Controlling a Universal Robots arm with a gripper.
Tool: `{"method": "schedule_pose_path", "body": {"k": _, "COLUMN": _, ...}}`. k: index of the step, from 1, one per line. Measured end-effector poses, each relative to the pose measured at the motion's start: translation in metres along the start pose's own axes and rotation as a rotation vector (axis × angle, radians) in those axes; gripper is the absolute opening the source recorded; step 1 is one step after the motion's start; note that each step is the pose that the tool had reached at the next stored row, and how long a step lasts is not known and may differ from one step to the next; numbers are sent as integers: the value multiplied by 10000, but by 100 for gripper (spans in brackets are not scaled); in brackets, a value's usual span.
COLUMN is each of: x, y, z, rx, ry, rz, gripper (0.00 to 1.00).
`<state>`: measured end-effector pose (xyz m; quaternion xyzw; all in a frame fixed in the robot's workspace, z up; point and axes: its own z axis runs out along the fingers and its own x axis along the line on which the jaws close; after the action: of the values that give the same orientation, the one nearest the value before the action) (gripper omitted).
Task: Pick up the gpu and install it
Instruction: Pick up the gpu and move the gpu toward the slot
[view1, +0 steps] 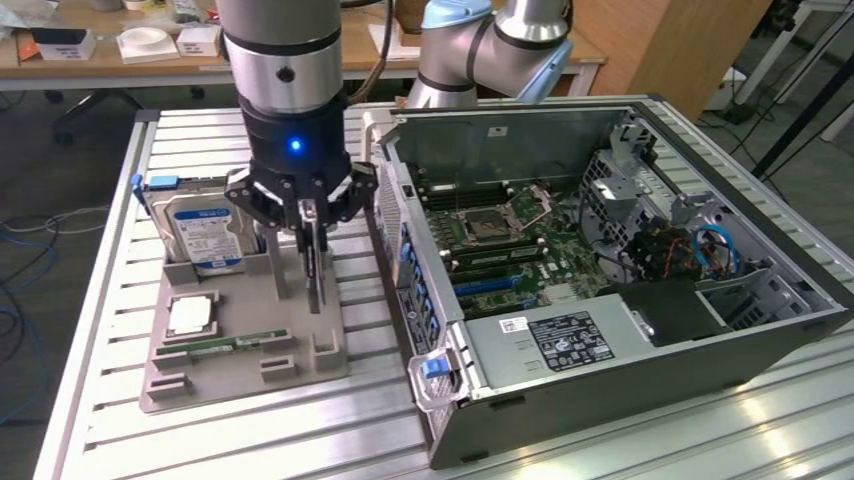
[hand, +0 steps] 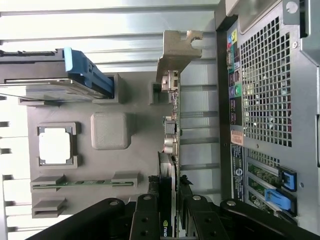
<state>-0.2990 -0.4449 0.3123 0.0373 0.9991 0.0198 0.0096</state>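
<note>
Gripper (view1: 310, 232) closed partway on the top edge of the gpu (view1: 315, 285), one jaw on each face. Card hangs on edge over the grey holder tray (view1: 227, 395), directly beneath the gripper. Its long axis runs parallel to the open computer case (view1: 641, 400), which is just beside it on the exterior view's right.

A grey holder tray (view1: 240, 385) sits under my claw (view1: 311, 245), resting on the slatted aluminium table (view1: 107, 420). Just beside my claw, a hard drive (view1: 200, 235) with a blue-white label stands on edge in the tray's slot. Further from me on the same tray, a CPU chip (view1: 191, 315) sits in a square pocket and a green memory stick (view1: 227, 347) stands on edge between clips. Near my claw's other side, the open computer case (view1: 641, 400) lies on its side. Inside it I see the motherboard (view1: 514, 250), power supply (view1: 567, 340) and blue cables (view1: 717, 250).
</note>
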Motion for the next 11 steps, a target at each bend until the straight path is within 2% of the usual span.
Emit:
{"method": "schedule_pose_path", "body": {"k": 8, "x": -4, "y": 9, "z": -233, "rx": 0, "ry": 6, "rz": 0, "gripper": 26}}
{"method": "schedule_pose_path", "body": {"k": 11, "x": -6, "y": 14, "z": -352, "rx": 0, "ry": 6, "rz": 0, "gripper": 26}}
